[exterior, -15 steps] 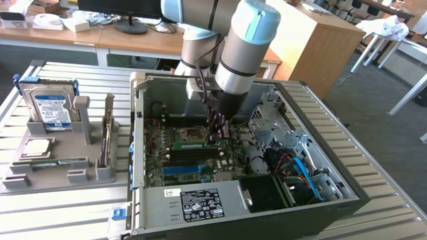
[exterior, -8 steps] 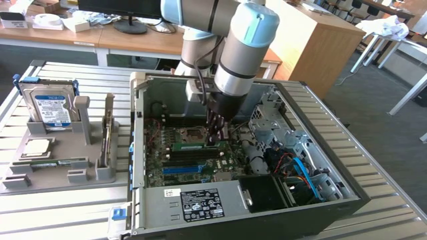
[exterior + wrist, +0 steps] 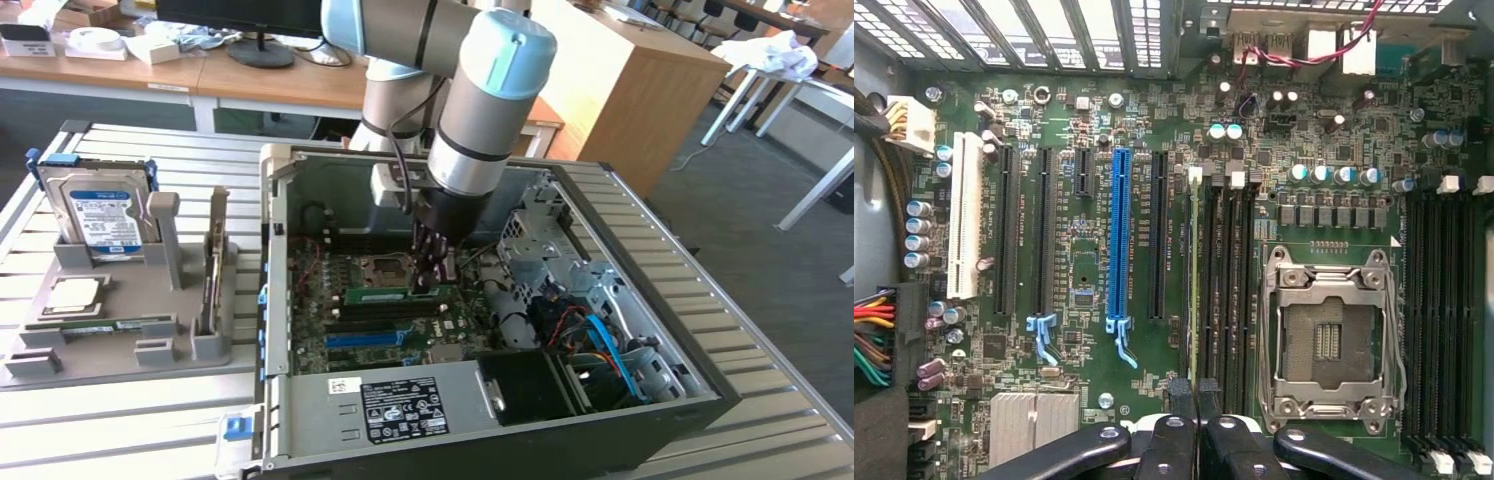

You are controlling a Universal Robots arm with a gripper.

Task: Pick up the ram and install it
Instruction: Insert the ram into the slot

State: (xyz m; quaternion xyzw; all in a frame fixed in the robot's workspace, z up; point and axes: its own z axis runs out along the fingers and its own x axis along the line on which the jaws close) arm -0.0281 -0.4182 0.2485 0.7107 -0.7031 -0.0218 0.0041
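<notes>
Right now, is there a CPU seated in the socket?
No, the CPU socket sits empty, its contact field bare inside the metal frame.

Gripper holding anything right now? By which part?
Looks like the ram, pinched by its top edge near one end in the shut gripper, standing on edge over the motherboard.

No legible text anywhere. Blue-and-white label [image 3: 107, 215] on the hard drive [image 3: 83, 178] standing in the grey holder [image 3: 120, 345]: print too small to read. Black label [image 3: 404, 410] with white lettering and symbols on the power supply [image 3: 314, 425], beside a small white sticker [image 3: 338, 386]: both unreadable. Fine white lettering printed on the motherboard [image 3: 1084, 280] along the blue expansion slot [image 3: 1120, 240]: not decipherable.
</notes>
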